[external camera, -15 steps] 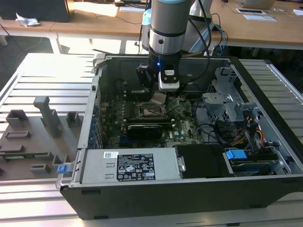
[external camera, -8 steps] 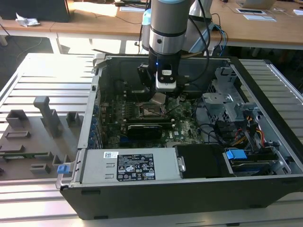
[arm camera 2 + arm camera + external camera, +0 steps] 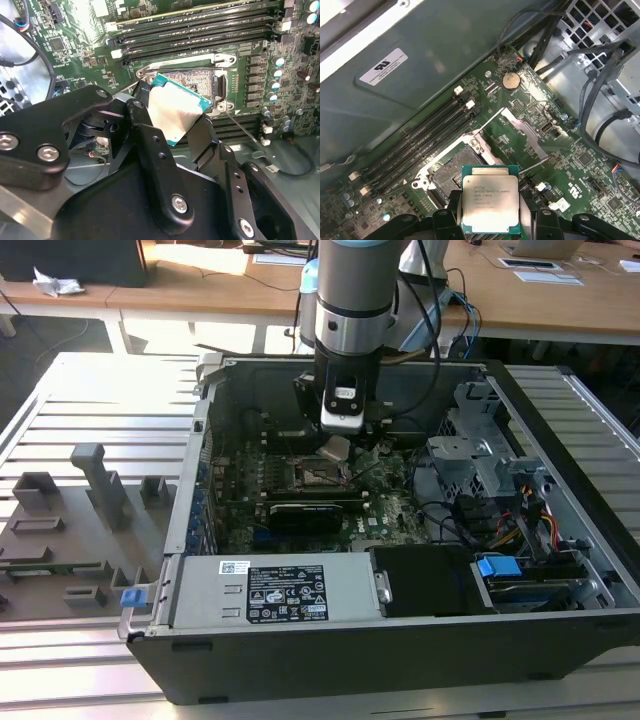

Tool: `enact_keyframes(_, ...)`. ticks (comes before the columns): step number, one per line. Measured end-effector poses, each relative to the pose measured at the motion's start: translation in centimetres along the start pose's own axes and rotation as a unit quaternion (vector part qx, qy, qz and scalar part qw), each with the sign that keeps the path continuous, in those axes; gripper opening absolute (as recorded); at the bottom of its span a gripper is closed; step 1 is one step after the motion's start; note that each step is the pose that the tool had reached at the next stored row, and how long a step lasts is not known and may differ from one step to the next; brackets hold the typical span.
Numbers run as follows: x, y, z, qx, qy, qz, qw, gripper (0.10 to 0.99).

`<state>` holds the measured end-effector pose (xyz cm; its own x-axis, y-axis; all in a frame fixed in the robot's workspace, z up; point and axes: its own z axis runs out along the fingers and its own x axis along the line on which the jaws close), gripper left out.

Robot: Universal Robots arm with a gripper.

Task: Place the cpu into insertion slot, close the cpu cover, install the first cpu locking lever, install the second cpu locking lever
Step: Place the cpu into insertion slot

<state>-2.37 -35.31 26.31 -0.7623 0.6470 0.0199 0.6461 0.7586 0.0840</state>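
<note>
Now the cpu [image 3: 489,197] is held, tilted, clamped by its edges in the gripper [image 3: 490,210]. In the exterior view, the open insertion slot [image 3: 318,473] is seen just below it, toward seven o'clock.

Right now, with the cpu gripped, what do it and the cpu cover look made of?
The cpu: its top looks like matte silvery-grey metal with a soft sheen, and its rim looks like green circuit-board laminate. The cpu cover: probably thin stamped metal, pale grey, catching the light along its flat strip.
</note>
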Motion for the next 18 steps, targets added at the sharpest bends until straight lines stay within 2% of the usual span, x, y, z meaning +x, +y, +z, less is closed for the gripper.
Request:
enact_keyframes(4,0.00,0.00,0.00,-0.0006,-0.0024,0.028,0.9996,0.545)
enact_keyframes(10,0.00,0.00,0.00,-0.0013,-0.0056,0.066,0.9978,0.545)
enact_keyframes(17,0.00,0.00,0.01,-0.0020,-0.0084,0.100,0.9950,0.545)
enact_keyframes(18,0.00,0.00,0.01,-0.0022,-0.0092,0.109,0.9940,0.545)
